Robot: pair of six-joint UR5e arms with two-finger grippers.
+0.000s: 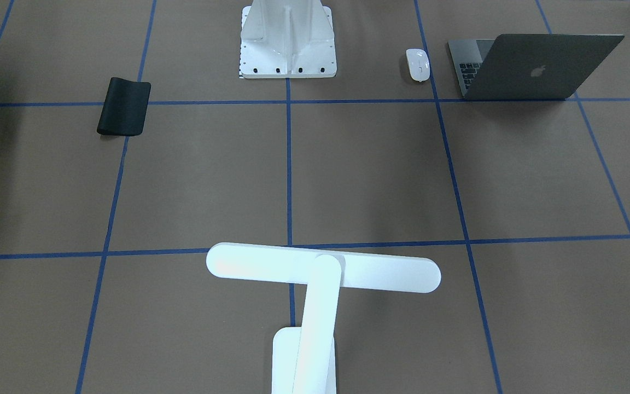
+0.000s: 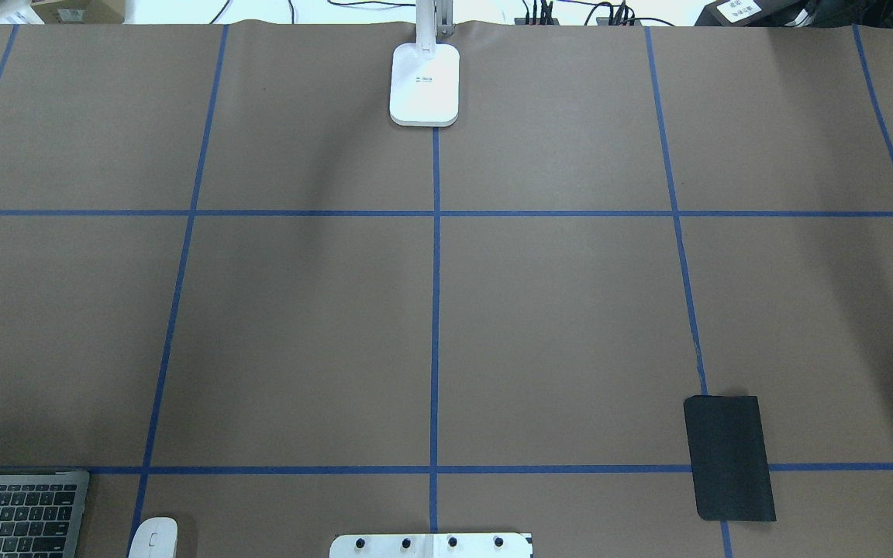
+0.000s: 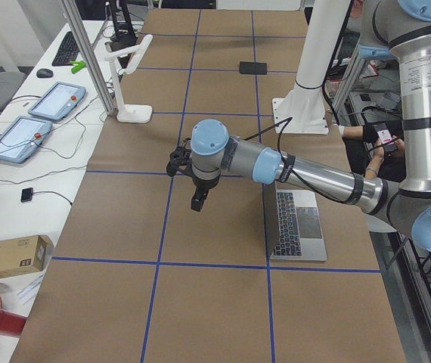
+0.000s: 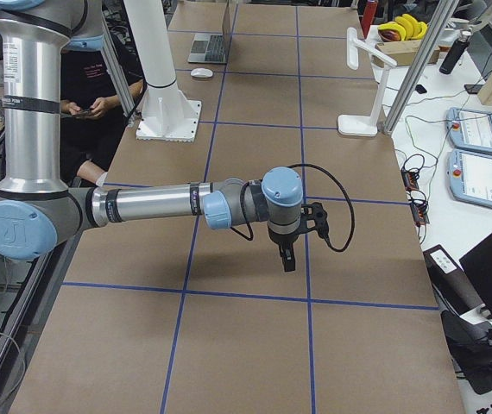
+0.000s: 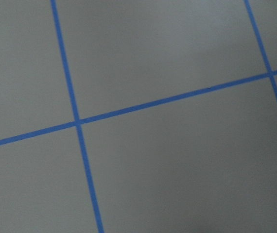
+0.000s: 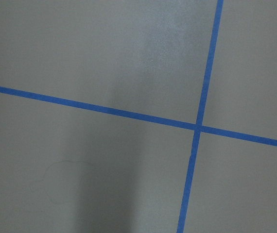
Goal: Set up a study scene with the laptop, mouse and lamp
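Observation:
The grey laptop (image 1: 534, 65) stands open near the robot's base on its left side, keys (image 2: 16, 511) facing the robot. The white mouse (image 1: 418, 64) lies just beside it, towards the pedestal. The white T-shaped lamp (image 1: 323, 268) stands upright at the table's far middle on its base (image 2: 425, 85). My left gripper (image 3: 198, 204) hangs above bare table in front of the laptop, holding nothing; I cannot tell whether it is open or shut. My right gripper (image 4: 288, 262) hovers over bare table on the other side, and its state cannot be told either. Both wrist views hold only brown table and blue tape.
A black mouse pad (image 1: 123, 106) lies on the robot's right side. The white bolted pedestal (image 1: 287, 41) stands at the near middle. Tablets and cables (image 3: 30, 125) sit on the side bench past the lamp. A person's hands with a phone (image 3: 378, 140) show behind the robot.

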